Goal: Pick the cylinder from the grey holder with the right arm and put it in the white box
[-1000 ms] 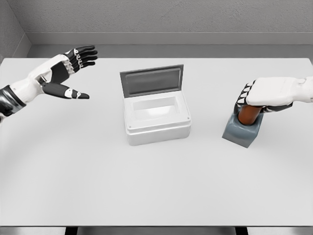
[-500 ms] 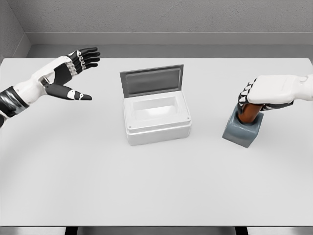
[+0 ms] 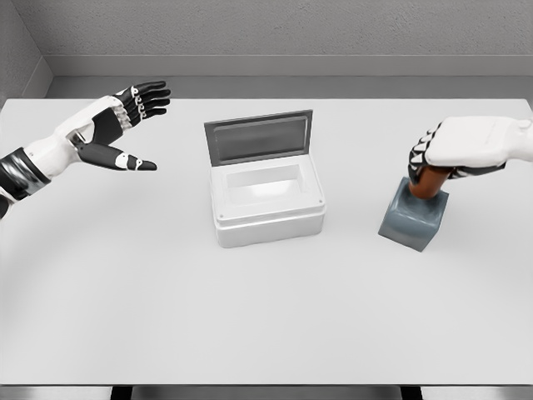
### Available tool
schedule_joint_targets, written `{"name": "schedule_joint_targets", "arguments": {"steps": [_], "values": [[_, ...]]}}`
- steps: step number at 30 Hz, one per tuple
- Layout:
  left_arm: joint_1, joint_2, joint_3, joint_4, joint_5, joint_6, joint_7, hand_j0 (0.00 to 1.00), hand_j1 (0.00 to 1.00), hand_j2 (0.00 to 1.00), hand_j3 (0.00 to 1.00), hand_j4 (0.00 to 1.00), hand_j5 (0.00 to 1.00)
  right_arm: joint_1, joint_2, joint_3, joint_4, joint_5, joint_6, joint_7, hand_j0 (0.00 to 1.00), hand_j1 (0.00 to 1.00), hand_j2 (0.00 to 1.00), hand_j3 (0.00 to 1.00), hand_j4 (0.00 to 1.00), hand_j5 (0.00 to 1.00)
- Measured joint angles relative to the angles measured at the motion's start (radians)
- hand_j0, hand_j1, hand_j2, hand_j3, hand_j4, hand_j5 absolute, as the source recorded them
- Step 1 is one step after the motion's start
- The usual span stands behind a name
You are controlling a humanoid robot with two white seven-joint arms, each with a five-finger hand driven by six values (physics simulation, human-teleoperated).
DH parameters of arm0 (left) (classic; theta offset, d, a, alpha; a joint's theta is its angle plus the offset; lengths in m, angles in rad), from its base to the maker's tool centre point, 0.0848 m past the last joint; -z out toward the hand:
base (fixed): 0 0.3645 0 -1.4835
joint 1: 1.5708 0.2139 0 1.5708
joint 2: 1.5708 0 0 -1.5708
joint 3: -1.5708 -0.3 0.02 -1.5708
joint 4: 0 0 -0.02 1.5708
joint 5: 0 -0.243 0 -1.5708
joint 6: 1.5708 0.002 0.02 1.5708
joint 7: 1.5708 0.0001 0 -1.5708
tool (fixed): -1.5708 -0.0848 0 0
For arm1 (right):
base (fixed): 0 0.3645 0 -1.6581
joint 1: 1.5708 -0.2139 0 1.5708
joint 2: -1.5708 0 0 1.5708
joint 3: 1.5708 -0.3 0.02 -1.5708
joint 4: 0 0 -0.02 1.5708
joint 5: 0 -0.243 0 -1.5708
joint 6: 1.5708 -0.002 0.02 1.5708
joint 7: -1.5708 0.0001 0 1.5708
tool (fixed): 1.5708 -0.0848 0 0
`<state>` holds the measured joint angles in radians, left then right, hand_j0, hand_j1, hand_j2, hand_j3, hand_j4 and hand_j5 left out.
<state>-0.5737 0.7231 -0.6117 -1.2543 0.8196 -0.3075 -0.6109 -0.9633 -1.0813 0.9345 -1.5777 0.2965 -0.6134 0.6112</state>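
A brown cylinder [image 3: 425,185] stands in the grey holder [image 3: 412,220] on the right of the table, with its lower end still inside. My right hand [image 3: 445,156] is curled over the cylinder's top and shut on it, hiding most of the cylinder. The white box [image 3: 266,200] sits mid-table with its grey lid [image 3: 259,137] raised at the back and its inside empty. My left hand [image 3: 125,125] hovers over the far left of the table with fingers spread and nothing in it.
The white table [image 3: 250,317] ends at a front edge near the bottom of the view. A grey wall runs along the back.
My right hand has risen with the cylinder, drawing it partly up out of the grey holder. The left hand shifted slightly right.
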Motion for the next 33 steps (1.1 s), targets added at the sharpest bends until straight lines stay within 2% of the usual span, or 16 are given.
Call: {"name": "schedule_joint_targets", "arguments": {"steps": [11, 33], "values": [[0.0, 0.001, 0.0, 0.001, -0.001, -0.001, 0.0, 1.0, 1.0, 1.0, 1.0, 1.0, 1.0, -0.031, 0.015, -0.01, 0.001, -0.004, 0.0, 0.0, 0.52, 0.52, 0.52, 0.52, 0.52, 0.52], [-0.008, 0.0, 0.0, 0.0, -0.001, -0.001, 0.0, 1.0, 1.0, 1.0, 1.0, 1.0, 1.0, -0.084, 0.123, -0.01, 0.008, 0.003, 0.0, 0.0, 0.52, 0.52, 0.52, 0.52, 0.52, 0.52]]}}
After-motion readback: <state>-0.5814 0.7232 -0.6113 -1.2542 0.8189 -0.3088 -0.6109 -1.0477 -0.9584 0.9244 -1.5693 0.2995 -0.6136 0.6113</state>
